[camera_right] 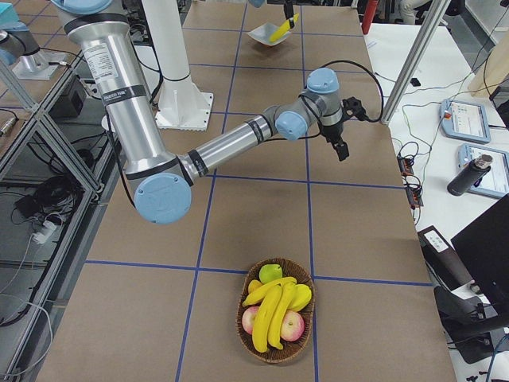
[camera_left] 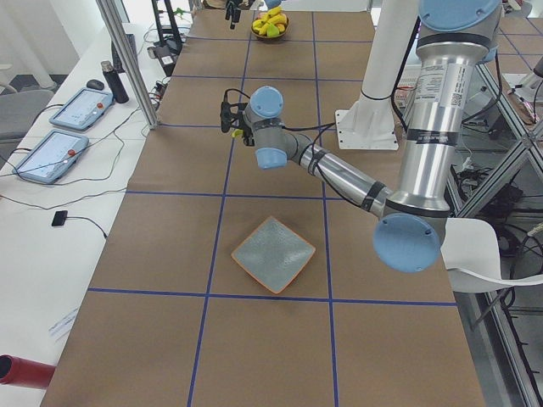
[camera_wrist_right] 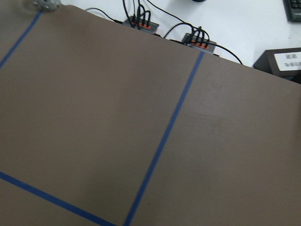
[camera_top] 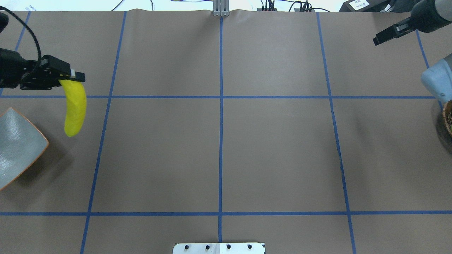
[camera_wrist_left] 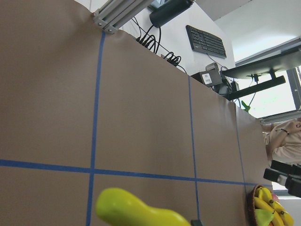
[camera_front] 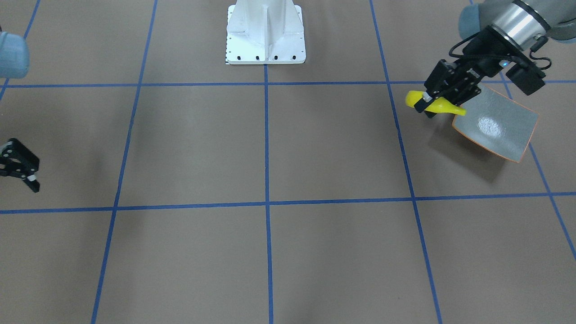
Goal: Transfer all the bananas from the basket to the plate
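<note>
My left gripper is shut on one end of a bright yellow banana, which hangs in the air just beside the plate. In the overhead view this banana hangs from the left gripper past the corner of the grey, orange-rimmed plate, which holds nothing. More bananas lie in the wicker basket at the table's far right end. My right gripper hovers open and holds nothing, away from the basket.
The basket also holds apples and a green fruit. The robot's white base stands at the middle of the near table edge. Blue tape lines cross the brown table. Cables and tablets lie on the side bench.
</note>
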{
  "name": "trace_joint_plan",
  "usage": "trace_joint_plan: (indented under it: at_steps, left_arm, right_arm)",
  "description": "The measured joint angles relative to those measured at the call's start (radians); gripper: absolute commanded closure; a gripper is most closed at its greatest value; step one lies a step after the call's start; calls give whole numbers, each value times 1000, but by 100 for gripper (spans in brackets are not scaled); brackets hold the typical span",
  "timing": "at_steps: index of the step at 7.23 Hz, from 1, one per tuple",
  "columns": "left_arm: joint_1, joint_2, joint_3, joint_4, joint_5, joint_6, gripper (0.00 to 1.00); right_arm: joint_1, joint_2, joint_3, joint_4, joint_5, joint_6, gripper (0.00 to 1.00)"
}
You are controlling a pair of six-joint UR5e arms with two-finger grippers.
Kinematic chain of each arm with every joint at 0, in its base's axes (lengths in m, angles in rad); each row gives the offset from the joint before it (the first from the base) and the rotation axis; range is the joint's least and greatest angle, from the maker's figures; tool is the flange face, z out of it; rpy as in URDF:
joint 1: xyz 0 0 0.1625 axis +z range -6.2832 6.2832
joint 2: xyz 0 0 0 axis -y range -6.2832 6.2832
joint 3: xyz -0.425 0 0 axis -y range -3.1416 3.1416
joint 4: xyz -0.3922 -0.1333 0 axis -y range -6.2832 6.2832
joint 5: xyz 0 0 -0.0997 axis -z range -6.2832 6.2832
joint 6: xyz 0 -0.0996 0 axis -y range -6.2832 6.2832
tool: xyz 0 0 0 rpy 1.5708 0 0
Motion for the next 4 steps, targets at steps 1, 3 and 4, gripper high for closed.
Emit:
trace_joint_plan:
  at_steps: [1, 3, 4]
  left_arm:
    - [-36, 80, 1, 1, -10, 102, 100]
    - [-92, 216, 24, 19, -3, 329, 100]
    - [-106, 250, 54, 39, 22, 420, 100]
  right_arm:
    - [50, -29, -47, -7, 10, -117, 0]
    - [114, -55, -99, -41, 24, -299, 0]
    - [127, -60, -106, -51, 26, -335, 0]
